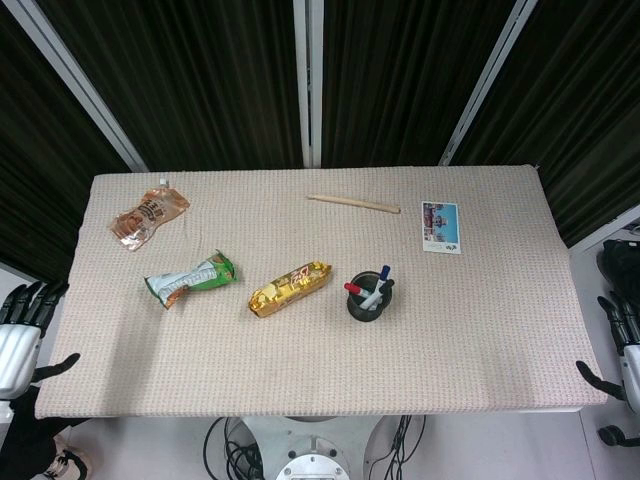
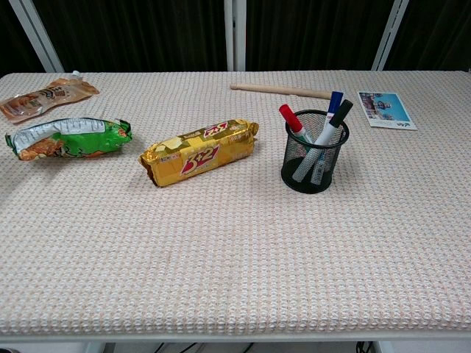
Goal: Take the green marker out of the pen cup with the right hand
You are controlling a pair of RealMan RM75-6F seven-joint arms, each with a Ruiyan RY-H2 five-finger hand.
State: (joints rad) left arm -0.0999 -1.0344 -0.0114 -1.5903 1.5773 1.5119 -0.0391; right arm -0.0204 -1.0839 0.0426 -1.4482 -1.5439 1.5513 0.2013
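Note:
A black mesh pen cup (image 1: 368,300) (image 2: 315,154) stands upright on the table, right of centre. It holds three markers: a red-capped one (image 2: 289,116), a blue-capped one (image 2: 335,99) and a dark green-capped one (image 2: 341,112) that leans to the right beside the blue one. My right hand (image 1: 622,345) hangs off the table's right edge, far from the cup, fingers apart and holding nothing. My left hand (image 1: 25,330) is off the left edge, fingers spread and empty. Neither hand shows in the chest view.
A yellow biscuit pack (image 1: 290,288) lies left of the cup, with a green snack bag (image 1: 190,278) and an orange pouch (image 1: 148,216) further left. A wooden stick (image 1: 353,202) and a picture card (image 1: 441,226) lie behind the cup. The table (image 1: 480,350) has a woven cloth.

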